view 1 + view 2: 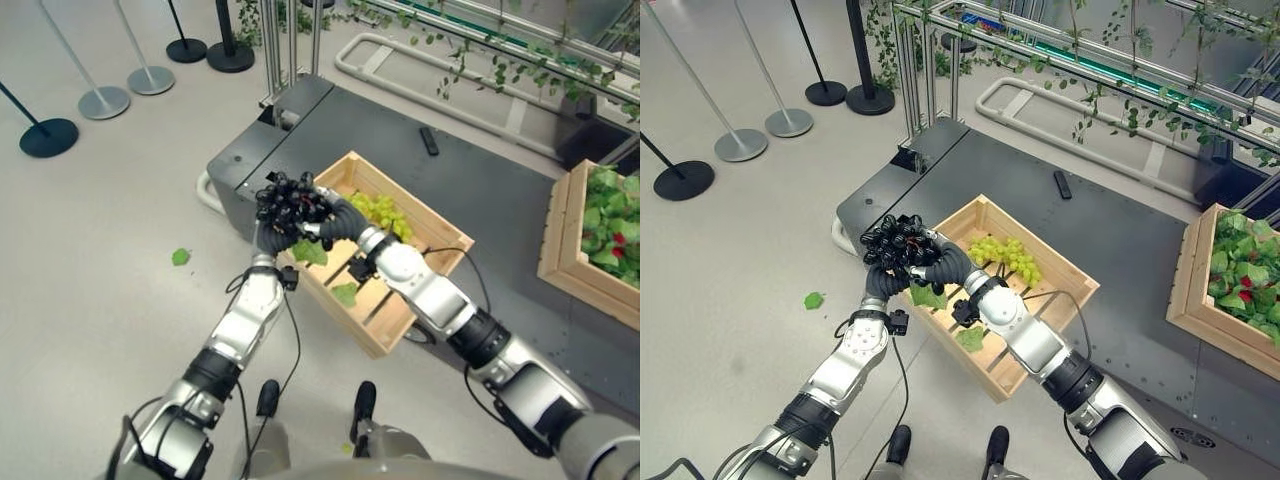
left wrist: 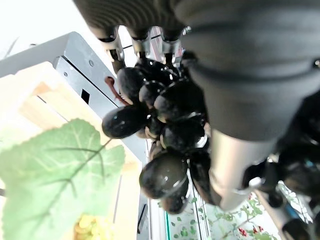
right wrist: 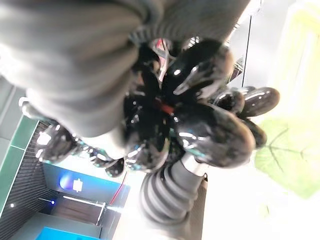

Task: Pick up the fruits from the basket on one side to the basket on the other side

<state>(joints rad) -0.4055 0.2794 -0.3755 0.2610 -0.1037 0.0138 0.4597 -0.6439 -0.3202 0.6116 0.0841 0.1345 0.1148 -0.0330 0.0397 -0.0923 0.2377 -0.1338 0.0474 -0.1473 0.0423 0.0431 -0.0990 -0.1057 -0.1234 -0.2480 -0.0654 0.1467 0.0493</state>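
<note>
The right hand [image 1: 338, 220], with the open left hand beside it, grasps one bunch of black grapes [image 1: 290, 202] above the wooden crate's [image 1: 437, 232] near-left corner.

Glossy black grapes [image 1: 290, 203], pale green grapes [image 1: 383, 211], light wooden crate [image 1: 428, 232], dark grey platform [image 1: 500, 190].

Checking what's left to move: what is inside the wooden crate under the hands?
Inside the wooden crate lie a bunch of green grapes and green leaves. The hands and black grapes cover its left corner.
</note>
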